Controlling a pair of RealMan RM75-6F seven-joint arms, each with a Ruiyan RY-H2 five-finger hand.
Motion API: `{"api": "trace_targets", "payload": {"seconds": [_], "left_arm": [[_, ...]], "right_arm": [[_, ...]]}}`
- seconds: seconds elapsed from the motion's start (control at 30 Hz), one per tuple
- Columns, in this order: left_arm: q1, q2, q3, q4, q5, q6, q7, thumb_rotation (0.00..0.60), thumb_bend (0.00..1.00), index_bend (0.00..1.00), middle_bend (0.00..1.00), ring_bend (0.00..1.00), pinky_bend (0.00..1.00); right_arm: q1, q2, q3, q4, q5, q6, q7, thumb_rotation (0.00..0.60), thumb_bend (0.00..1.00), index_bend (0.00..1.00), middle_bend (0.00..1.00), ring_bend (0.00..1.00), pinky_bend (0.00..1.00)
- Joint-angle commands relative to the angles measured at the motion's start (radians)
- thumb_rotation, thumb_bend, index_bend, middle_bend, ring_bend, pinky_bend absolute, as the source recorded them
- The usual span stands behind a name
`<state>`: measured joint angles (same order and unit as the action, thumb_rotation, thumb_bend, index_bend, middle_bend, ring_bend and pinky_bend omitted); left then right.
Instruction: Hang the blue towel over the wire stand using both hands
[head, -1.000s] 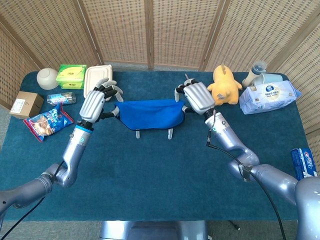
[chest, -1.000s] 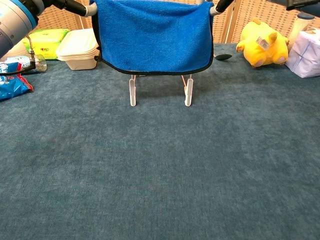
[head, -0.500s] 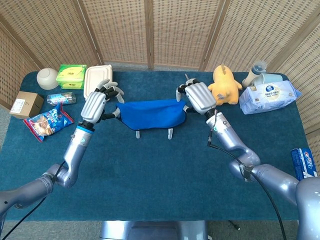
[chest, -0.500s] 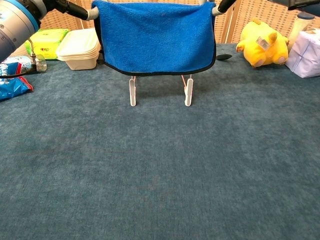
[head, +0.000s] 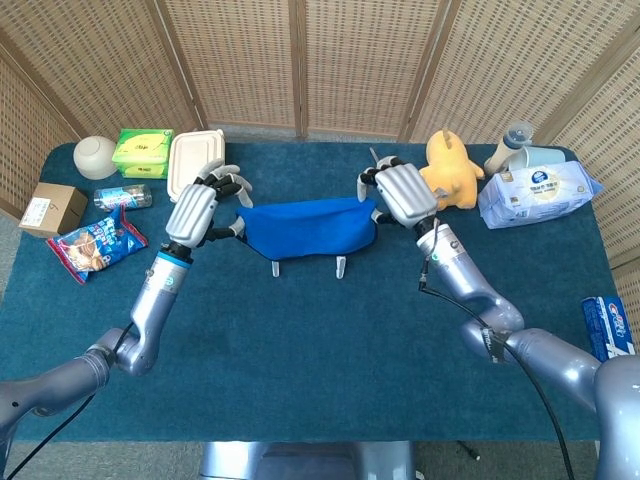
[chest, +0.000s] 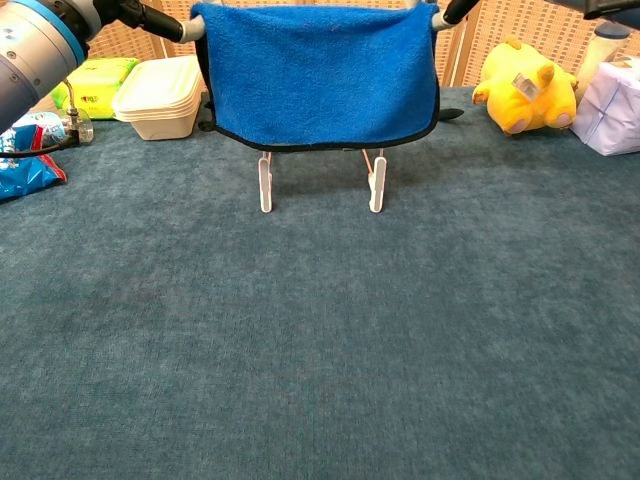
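The blue towel (head: 308, 227) hangs draped over the wire stand (chest: 377, 184), front flap covering all but the stand's two white feet in the chest view. The left hand (head: 196, 207) sits at the towel's left top corner w/ a fingertip (chest: 188, 29) pinching the edge; the right hand (head: 401, 195) does likewise at the right corner, fingertip (chest: 441, 17) on the cloth. Both hands grip the towel by thumb and finger, other fingers spread loosely above.

Change vs. a second ago: towel and both hands have slid a bit toward the robot's right. In the chest view the right edge now reaches further over, and the hem hangs slightly lower on that side, approx. level w/ the tops of the stand's feet. The left hand has followed inward, away from the white lidded box (head: 193, 158); the right hand has moved nearer the yellow plush toy (head: 448, 170), still apart from it.

Judgement: this looks like a centring adjustment, not a fresh drape, so the task is nearly done. The towel now seems centred over the stand's feet, so it may need no pull back before letting go. Whether the rear flap balances the front can't be told; an uneven hang could slip off once released.
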<state>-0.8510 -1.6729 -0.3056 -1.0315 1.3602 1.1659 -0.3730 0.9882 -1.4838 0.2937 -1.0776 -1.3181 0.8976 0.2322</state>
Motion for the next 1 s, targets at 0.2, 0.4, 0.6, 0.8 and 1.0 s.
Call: {"api": "trace_targets", "payload": {"seconds": [0.2,0.4,0.6,0.8,1.0], "left_arm": [[-0.014,-0.012,-0.007,0.004,-0.001,-0.008,0.006,0.600,0.54,0.79,0.41,0.22,0.10],[-0.020,-0.017,-0.008,0.006,0.000,-0.011,0.009,0.600,0.54,0.79,0.41,0.22,0.10],[-0.020,-0.016,-0.010,0.007,-0.004,-0.012,0.013,0.600,0.54,0.79,0.41,0.22,0.10],[-0.016,-0.013,-0.003,0.009,-0.002,-0.015,0.012,0.600,0.54,0.77,0.40,0.20,0.09],[-0.015,-0.012,-0.002,0.007,-0.002,-0.017,0.010,0.600,0.54,0.77,0.39,0.20,0.09]], "right_arm": [[-0.011,0.013,-0.001,0.004,0.002,0.004,-0.003,0.600,0.40,0.99,0.52,0.46,0.28],[-0.018,0.018,-0.001,0.000,0.006,0.006,0.000,0.600,0.40,0.99,0.52,0.46,0.28],[-0.018,0.010,-0.003,0.009,0.005,0.003,0.003,0.600,0.40,0.99,0.52,0.46,0.27],[-0.019,0.008,-0.005,0.016,0.003,0.001,0.004,0.600,0.39,0.95,0.52,0.46,0.27],[-0.019,0.009,-0.001,0.012,0.009,-0.003,0.003,0.600,0.40,0.97,0.52,0.46,0.26]]}}
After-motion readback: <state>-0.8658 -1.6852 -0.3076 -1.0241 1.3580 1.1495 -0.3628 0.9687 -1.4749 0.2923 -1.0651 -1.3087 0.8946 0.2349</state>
